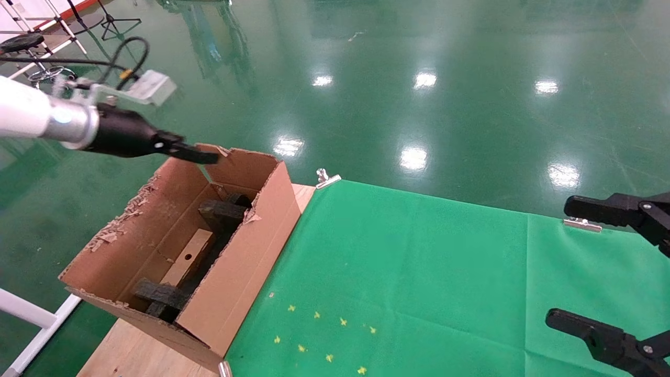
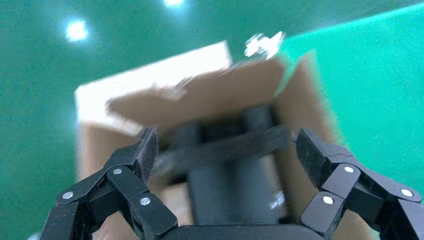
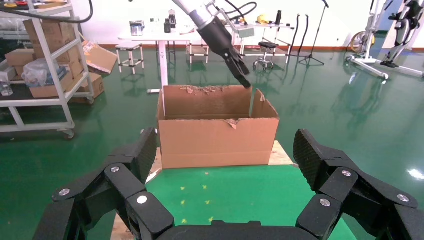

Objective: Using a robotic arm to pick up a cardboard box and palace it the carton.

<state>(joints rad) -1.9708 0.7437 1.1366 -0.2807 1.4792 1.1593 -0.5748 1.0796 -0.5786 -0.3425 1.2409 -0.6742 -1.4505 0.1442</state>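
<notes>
We see the robotic arm (image 1: 31,115) on the left holding its left gripper (image 2: 225,150) above the far end of the carton (image 1: 235,267), jaws spread wide and holding nothing. The cardboard box (image 1: 187,258) lies inside the carton, between black foam blocks (image 1: 222,212) at either end. The carton stands on the table (image 1: 131,351), touching the green cloth (image 1: 419,272). The right gripper (image 3: 225,160) hovers over the cloth's right side, well apart, jaws wide and empty.
</notes>
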